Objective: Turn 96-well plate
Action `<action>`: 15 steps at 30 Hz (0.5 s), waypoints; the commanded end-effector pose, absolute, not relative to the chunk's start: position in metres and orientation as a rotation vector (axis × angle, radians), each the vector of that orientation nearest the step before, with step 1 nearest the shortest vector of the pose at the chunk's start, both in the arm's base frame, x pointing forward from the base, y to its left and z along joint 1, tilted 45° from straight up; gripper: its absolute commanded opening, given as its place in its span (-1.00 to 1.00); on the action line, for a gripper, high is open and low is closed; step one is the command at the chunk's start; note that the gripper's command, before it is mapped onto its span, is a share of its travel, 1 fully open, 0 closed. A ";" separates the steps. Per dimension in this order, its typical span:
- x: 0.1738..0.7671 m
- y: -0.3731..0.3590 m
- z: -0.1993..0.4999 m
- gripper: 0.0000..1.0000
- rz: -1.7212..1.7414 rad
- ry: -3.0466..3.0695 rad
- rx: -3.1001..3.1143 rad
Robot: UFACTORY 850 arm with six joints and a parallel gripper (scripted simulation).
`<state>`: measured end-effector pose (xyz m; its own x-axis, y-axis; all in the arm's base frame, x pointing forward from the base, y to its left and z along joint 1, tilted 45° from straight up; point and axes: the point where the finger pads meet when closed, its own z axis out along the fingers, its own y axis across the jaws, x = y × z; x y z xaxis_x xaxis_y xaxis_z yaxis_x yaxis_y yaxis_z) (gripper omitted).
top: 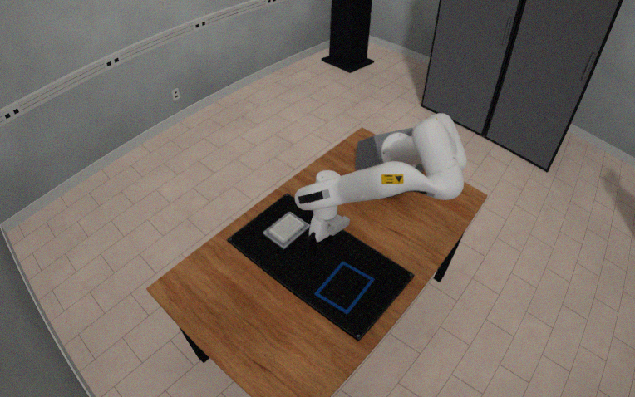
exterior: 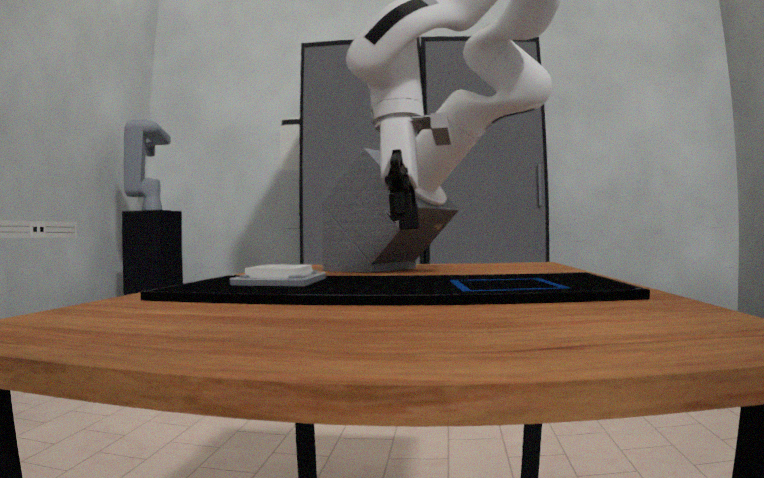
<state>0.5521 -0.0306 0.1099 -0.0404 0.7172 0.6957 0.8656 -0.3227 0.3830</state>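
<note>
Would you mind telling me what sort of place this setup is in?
Probably a lab automation room: a well plate sits in a nest on a black deck mat, a white arm stands on the table, and grey cabinets line the wall.

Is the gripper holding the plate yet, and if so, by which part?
Nothing is held. The gripper is open in the air beside the 96-well plate, which sits untouched in its nest.
</note>
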 end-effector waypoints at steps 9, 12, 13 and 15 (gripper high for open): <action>0.557 -0.064 0.086 1.00 -1.346 -2.158 -1.792; 0.558 -0.075 0.077 1.00 -1.352 -2.278 -1.702; 0.558 -0.079 0.074 1.00 -1.354 -2.317 -1.670; 0.558 -0.083 0.071 1.00 -1.354 -2.356 -1.638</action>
<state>0.5572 -0.0753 0.0757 -0.4170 0.7844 0.4592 0.7820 0.0522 0.6211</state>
